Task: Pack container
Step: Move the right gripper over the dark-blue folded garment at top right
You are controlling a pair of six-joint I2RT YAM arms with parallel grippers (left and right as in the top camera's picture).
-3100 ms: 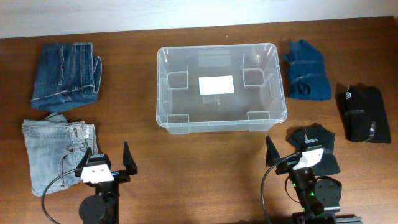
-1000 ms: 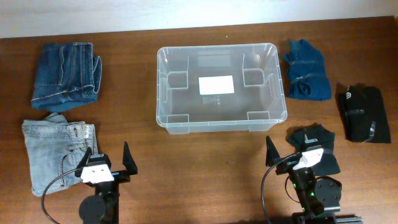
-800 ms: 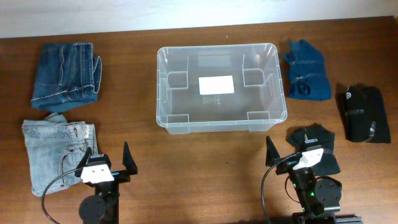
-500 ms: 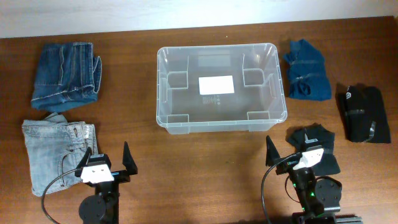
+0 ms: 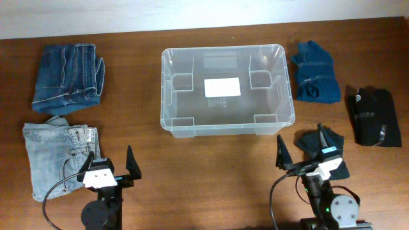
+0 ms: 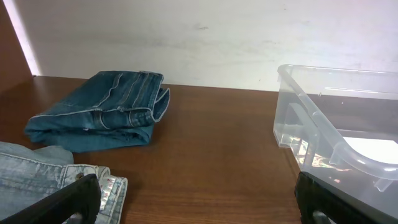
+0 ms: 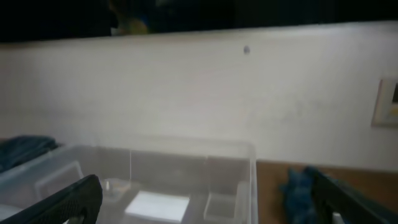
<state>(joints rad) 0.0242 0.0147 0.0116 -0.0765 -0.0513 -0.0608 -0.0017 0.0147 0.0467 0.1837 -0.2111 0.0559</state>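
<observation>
The clear container (image 5: 185,124) sits empty at the table's middle back, its white label (image 5: 222,87) showing through its bottom. It also shows in the left wrist view (image 6: 348,155) and the right wrist view (image 7: 186,168). My left gripper (image 5: 108,163) is open and empty at the front left, beside light blue jeans (image 5: 54,156). My right gripper (image 5: 300,148) is open and empty at the front right, above a black garment (image 5: 329,150). Dark blue jeans (image 5: 67,76) lie at the back left and also show in the left wrist view (image 6: 99,112).
A blue garment (image 5: 314,71) lies right of the container. A second black garment (image 5: 374,118) lies at the far right. A white wall (image 6: 186,37) stands behind the table.
My right gripper has lifted and shifted a little to the right and forward over the black garment. The left arm and the clothes have not moved.
</observation>
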